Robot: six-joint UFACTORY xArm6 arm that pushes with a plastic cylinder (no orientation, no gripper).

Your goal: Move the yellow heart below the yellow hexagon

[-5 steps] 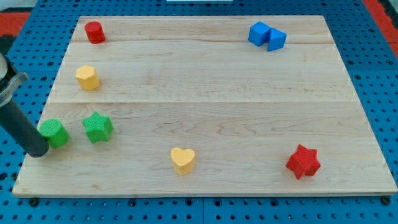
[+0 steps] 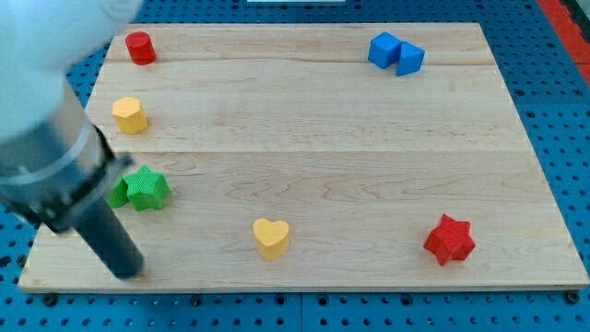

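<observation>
The yellow heart point(image 2: 271, 237) lies near the board's bottom edge, a little left of centre. The yellow hexagon point(image 2: 129, 114) sits near the left edge, in the upper half. My tip point(image 2: 126, 270) rests near the bottom left corner of the board, well left of the heart and slightly lower, touching no block. The arm's body covers the board's left side above the tip.
A green star point(image 2: 147, 188) lies just above and right of the rod; a green block point(image 2: 117, 195) beside it is mostly hidden by the arm. A red cylinder point(image 2: 139, 47) is top left, two blue blocks point(image 2: 395, 53) top right, a red star point(image 2: 449, 240) bottom right.
The arm has swung right and down into the view. My tip moved from the board's left edge beside the green block to near the bottom left corner. The green block has moved right, up against the green star.
</observation>
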